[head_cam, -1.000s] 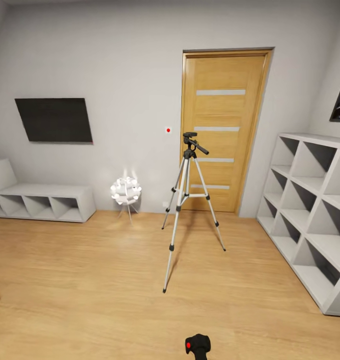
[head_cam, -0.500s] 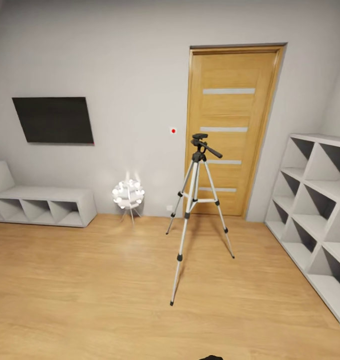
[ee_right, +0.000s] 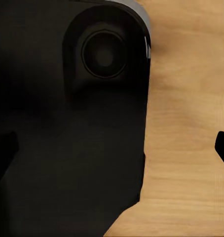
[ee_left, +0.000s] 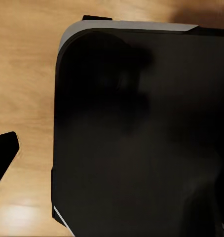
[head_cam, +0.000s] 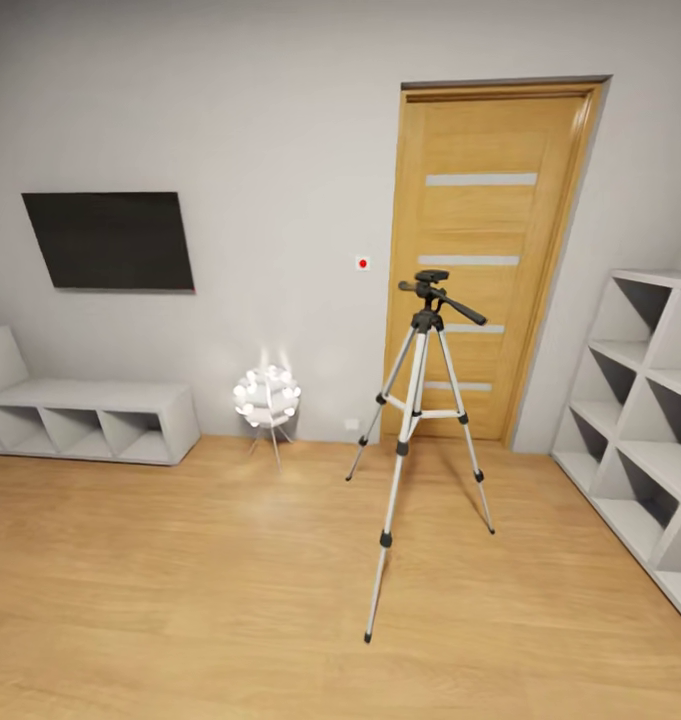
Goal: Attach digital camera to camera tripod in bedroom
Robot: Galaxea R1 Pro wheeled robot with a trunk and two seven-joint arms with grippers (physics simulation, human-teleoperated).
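Observation:
The camera tripod (head_cam: 418, 440) stands on the light wood floor in front of the wooden door (head_cam: 490, 260). It has silver legs, and its black head and pan handle (head_cam: 435, 290) carry nothing. The digital camera is out of view. In the left wrist view my left gripper (ee_left: 112, 158) hangs over the robot's black base (ee_left: 141, 128), with one dark fingertip (ee_left: 3, 154) far out at the picture's edge. In the right wrist view my right gripper (ee_right: 112, 148) has its fingertips (ee_right: 223, 148) spread wide with nothing between them.
A flat black wall screen (head_cam: 108, 240) hangs at the left above a low white cubby bench (head_cam: 90, 418). A small white-ball floor lamp (head_cam: 268, 396) stands left of the tripod. White shelving (head_cam: 648, 420) lines the right wall. Wood floor (head_cam: 180, 590) lies open before the tripod.
The head view has shifted, so the tripod now looks nearer and further right. The black camera with the red dot, at the bottom edge a second ago, has left the picture.

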